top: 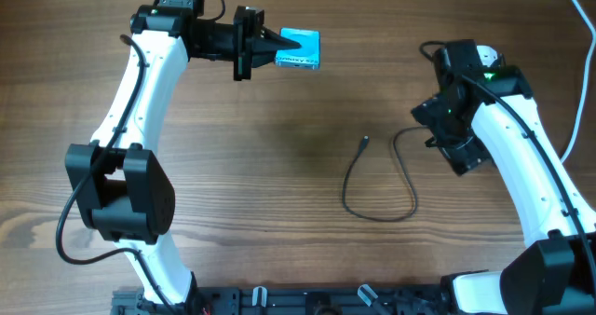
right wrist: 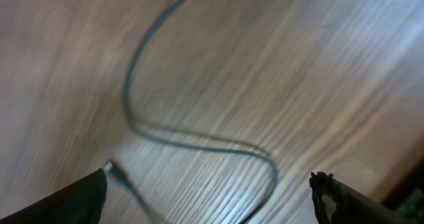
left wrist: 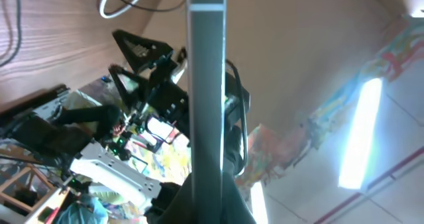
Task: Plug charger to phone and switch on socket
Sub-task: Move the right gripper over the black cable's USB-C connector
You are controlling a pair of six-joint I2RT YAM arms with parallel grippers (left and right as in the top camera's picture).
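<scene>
Left gripper (top: pixel 282 48) is clamped on the phone (top: pixel 305 45), which lies flat between its fingers. Right gripper (right wrist: pixel 211 184) is spread wide and empty. The charger (right wrist: pixel 199 144) loops on the table (right wrist: pixel 344 65) just ahead of it, connector tip (right wrist: pixel 109 166) near one fingertip.

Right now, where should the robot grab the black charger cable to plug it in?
Just behind the connector tip of the charger. It lies flat on the table with that end free, so the right fingers, open now, should probably come straight down, straddling the cable crosswise. The left fingers hold the phone.
</scene>
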